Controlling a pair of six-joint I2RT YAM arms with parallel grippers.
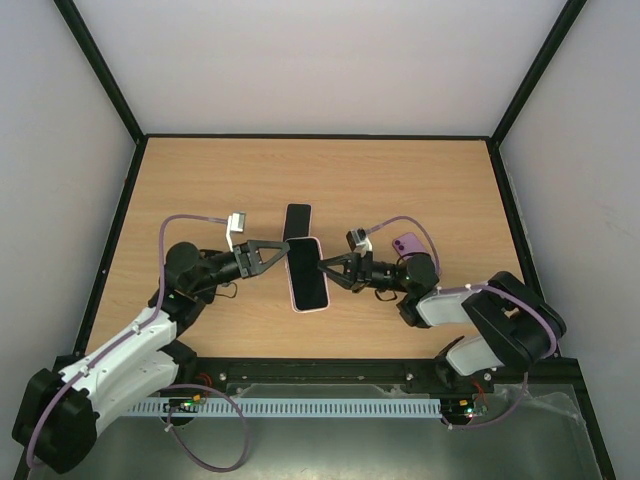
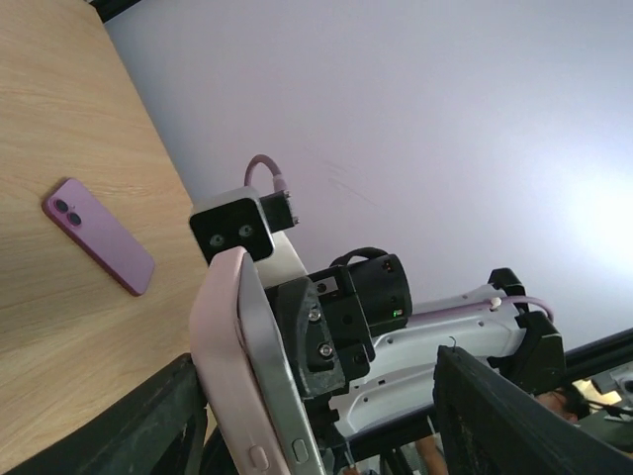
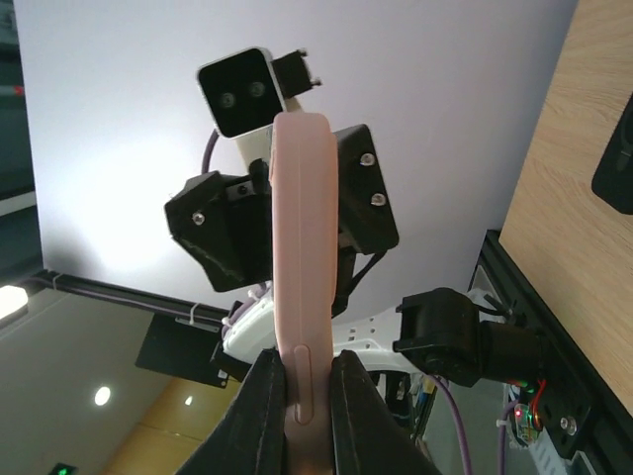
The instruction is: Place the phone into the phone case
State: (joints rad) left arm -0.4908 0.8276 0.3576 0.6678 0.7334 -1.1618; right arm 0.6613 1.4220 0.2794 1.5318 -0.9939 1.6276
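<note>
1. Two arms rise from the bottom corners of the top view. Both are bent at the elbow and reach inward, their wrists level and facing each other at mid-frame.
2. Right tool (image 1: 326,268): points left, with its jaws pinched tight on the right long edge of the pink phone case (image 1: 310,310). In the right wrist view its fingers (image 3: 265,401) clamp the case edge-on.
3. Left tool (image 1: 283,253): points right, with its jaws parted and one either side of the case's left edge. The left wrist view shows a gap on at least one side, so there is no grip.
4. One pink case, lying flat with its face up and held clear of the tabletop (image 1: 200,180), centre of the frame. One dark-faced phone (image 1: 308,272) sits inside its rim; I cannot tell if it is fully seated.
5. One purple phone (image 1: 408,243) lies on the tabletop right of centre, above the right wrist.
6. One black slab (image 1: 297,220) lies just above the case.
</note>
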